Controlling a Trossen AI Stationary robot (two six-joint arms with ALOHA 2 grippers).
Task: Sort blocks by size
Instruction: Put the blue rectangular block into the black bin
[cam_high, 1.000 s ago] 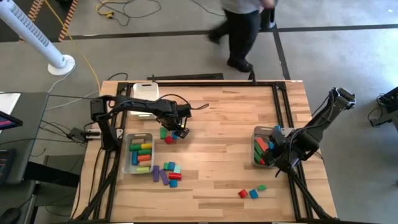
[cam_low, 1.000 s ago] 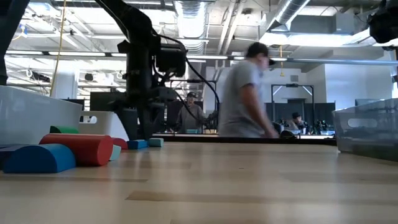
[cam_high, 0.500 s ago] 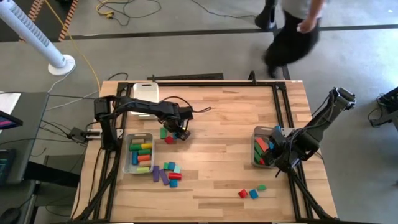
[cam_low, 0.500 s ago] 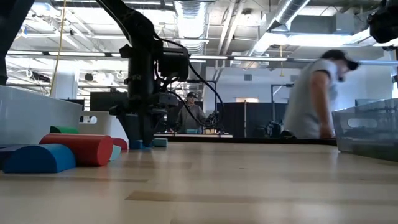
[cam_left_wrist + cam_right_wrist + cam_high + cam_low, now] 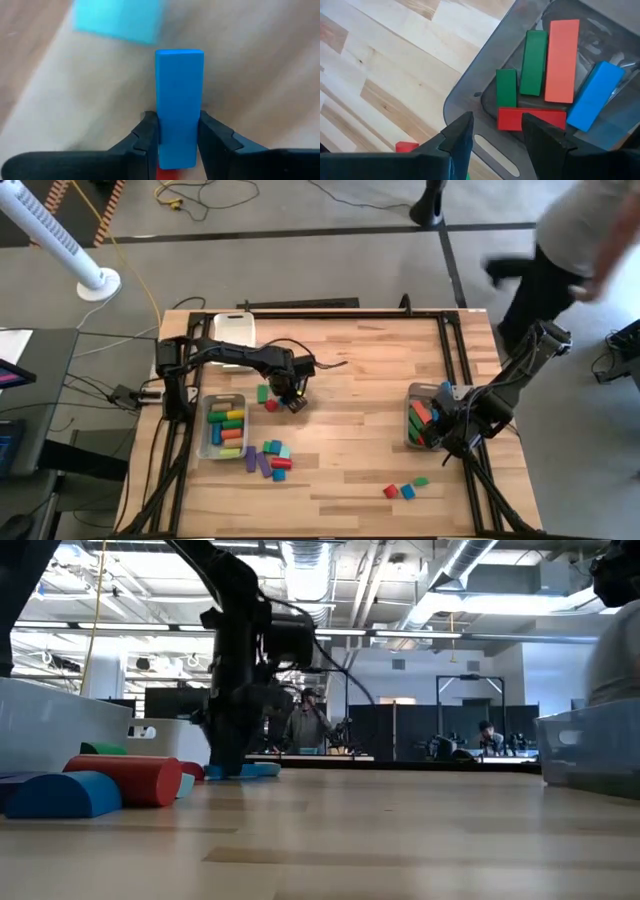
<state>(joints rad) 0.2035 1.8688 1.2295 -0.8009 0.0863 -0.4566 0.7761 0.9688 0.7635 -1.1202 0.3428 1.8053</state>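
Light wood plank bench in a black frame, grey floor around; open workshop behind, a person passing. No legible writing. Left gripper pinches a blue bar at bench centre-left. Right gripper, fingers spread, hangs over the right bin of blocks.

— Where was the left gripper?
— Reached low over the table's middle, fingers pinched together around something.
— And the right gripper?
— At the right edge, fingers parted, holding nothing.
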